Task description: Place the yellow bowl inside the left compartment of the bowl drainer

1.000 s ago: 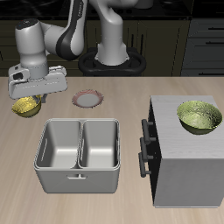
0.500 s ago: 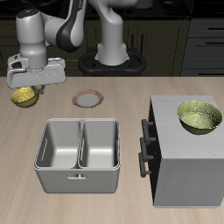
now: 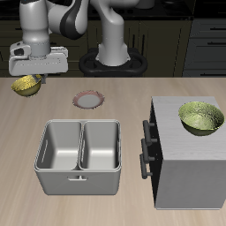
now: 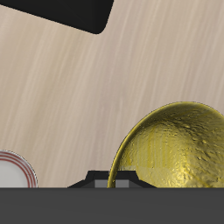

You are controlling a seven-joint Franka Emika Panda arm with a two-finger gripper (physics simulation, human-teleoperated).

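The small shiny yellow bowl (image 3: 26,86) hangs tilted above the table, clear of the surface, behind the bowl drainer (image 3: 79,181). My gripper (image 3: 33,80) is shut on its rim. In the wrist view the yellow bowl (image 4: 175,144) fills the space just past the fingers, its hammered inside facing me. The drainer is a grey metal tub with two wells standing nearer the table's front edge. Its left compartment (image 3: 58,146) holds nothing, and neither does the other well.
A small pinkish-rimmed plate (image 3: 87,100) lies behind the drainer, also seen as the plate (image 4: 12,171) in the wrist view. A tall grey cabinet (image 3: 185,163) stands beside the drainer, with a larger yellow-green bowl (image 3: 201,117) on top. The robot's base (image 3: 113,62) stands at the back.
My gripper has risen with the yellow bowl held in it, lifting it higher off the table. Nothing else has moved.
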